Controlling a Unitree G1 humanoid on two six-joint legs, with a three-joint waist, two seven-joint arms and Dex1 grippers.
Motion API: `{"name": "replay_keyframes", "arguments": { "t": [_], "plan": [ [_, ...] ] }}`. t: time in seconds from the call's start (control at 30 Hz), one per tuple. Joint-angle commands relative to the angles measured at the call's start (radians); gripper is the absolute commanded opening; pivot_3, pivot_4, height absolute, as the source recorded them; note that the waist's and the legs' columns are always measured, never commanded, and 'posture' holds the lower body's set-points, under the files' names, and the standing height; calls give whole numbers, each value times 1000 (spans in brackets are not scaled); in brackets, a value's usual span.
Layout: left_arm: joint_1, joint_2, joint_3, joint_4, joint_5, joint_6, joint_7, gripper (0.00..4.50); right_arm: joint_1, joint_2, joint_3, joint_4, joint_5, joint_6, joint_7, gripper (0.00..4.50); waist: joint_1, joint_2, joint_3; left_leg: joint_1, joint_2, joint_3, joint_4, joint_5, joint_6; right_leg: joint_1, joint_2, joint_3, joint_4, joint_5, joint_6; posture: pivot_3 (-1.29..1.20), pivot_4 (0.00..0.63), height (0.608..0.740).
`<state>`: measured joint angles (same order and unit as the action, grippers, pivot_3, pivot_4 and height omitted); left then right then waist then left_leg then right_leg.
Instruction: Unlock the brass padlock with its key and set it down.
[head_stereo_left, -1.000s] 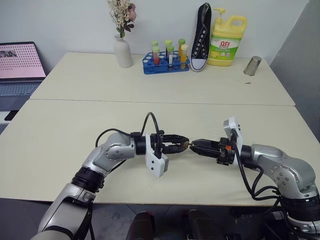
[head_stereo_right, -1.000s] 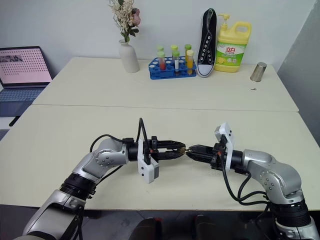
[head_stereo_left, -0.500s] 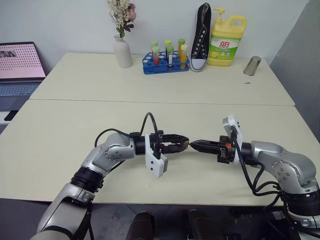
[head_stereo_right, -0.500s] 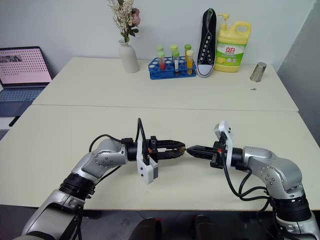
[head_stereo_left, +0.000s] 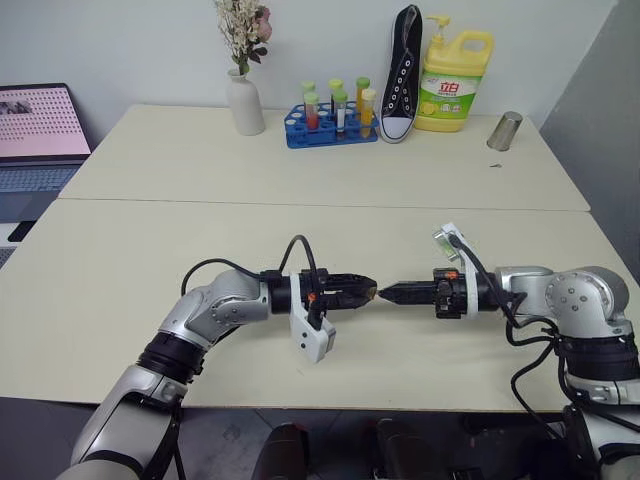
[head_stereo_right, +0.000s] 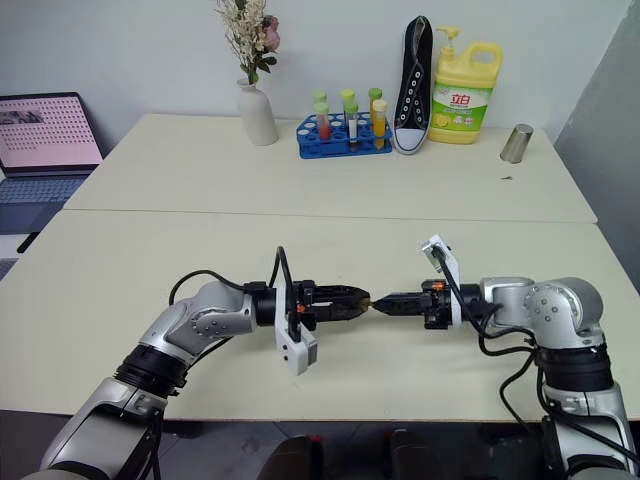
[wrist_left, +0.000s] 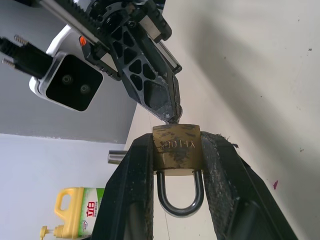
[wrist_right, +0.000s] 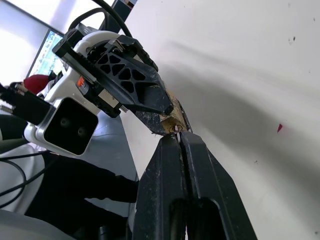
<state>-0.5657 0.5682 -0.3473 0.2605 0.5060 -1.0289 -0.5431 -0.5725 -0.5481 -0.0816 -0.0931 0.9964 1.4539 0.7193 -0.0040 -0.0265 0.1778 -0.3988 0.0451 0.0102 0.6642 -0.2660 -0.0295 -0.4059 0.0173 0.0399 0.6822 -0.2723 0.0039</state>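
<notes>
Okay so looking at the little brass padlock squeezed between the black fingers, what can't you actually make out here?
- Small thin metal key: right wrist view, just a glint; the shut right gripper hides the rest.
- Gold-yellow brass padlock: keyhole face hidden behind the right gripper's tip in the left wrist view.
- Silvery U-shaped shackle: legs look seated; locked or released cannot be told.
- Head views: padlock too small, between the left gripper fingers.

Two cream-coloured tables (head_stereo_left: 150, 290) are set edge to edge, with a seam running across between them. Along the back of the far table, a white vase of dried flowers (head_stereo_left: 243, 95), a blue rack of test tubes (head_stereo_left: 330, 125), an upright black sneaker (head_stereo_left: 402, 72), a yellow detergent bottle (head_stereo_left: 455, 82) and a metal cup (head_stereo_left: 505, 131) are lined up. A laptop (head_stereo_left: 38, 135) is seen on a separate surface at the left edge.
</notes>
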Motion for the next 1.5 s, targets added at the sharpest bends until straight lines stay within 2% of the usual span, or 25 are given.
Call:
{"name": "replay_keyframes", "arguments": {
  "t": [0.03,0.23,0.43,0.53,0.73,0.87,0.9,1.0,1.2,1.5],
  "plan": [
    [4,-1,-21,-39,23,-22,24,980,-52,28,-60,19,37,60,-39,0,0,0,0,0,0,0,0,0,0,0,0,0,0,0,0,0,150,740],
    [3,3,-28,-36,35,-24,44,980,-77,70,-104,36,41,125,-84,0,0,0,0,0,0,0,0,0,0,0,0,0,0,0,0,0,150,740],
    [6,3,-30,-29,5,-15,43,980,-46,34,-51,-55,40,64,-19,0,-1,0,0,-1,0,0,0,0,0,-1,0,0,0,0,0,0,150,740],
    [9,4,-31,-29,-17,-3,38,980,-10,-18,8,-128,-10,-48,46,599,-1,0,0,-1,0,0,0,0,0,-1,0,-1,0,0,0,0,150,740],
    [11,8,-22,-31,-49,26,35,980,86,-216,156,-228,-195,-381,286,2816,0,0,0,-1,-1,-1,0,0,0,-1,0,-2,-1,0,0,0,150,740],
    [17,12,-22,-46,-57,31,34,980,117,-237,152,-228,-245,-492,314,4306,-2,0,0,-1,-1,-1,0,0,0,-1,0,-1,0,0,0,0,150,740],
    [19,10,-20,-49,-65,37,35,980,126,-207,134,-232,-245,-502,277,4478,-3,0,0,-1,0,-1,0,0,0,-1,0,-1,0,0,0,0,150,740],
    [20,11,-20,-59,-67,38,37,980,160,-109,94,-265,-183,-463,181,4500,-5,0,0,0,1,-1,0,0,0,-1,1,-1,0,0,0,0,150,740],
    [26,10,-16,-68,-76,45,40,980,185,-27,104,-282,-186,-460,99,4500,-2,0,0,-1,0,0,0,0,0,0,0,-1,0,0,1,0,150,740],
    [25,9,-15,-74,-81,53,40,980,181,7,111,-251,-180,-453,76,4500,-2,0,0,0,-1,0,0,0,0,0,0,-1,0,0,1,0,150,740]
  ]
}}
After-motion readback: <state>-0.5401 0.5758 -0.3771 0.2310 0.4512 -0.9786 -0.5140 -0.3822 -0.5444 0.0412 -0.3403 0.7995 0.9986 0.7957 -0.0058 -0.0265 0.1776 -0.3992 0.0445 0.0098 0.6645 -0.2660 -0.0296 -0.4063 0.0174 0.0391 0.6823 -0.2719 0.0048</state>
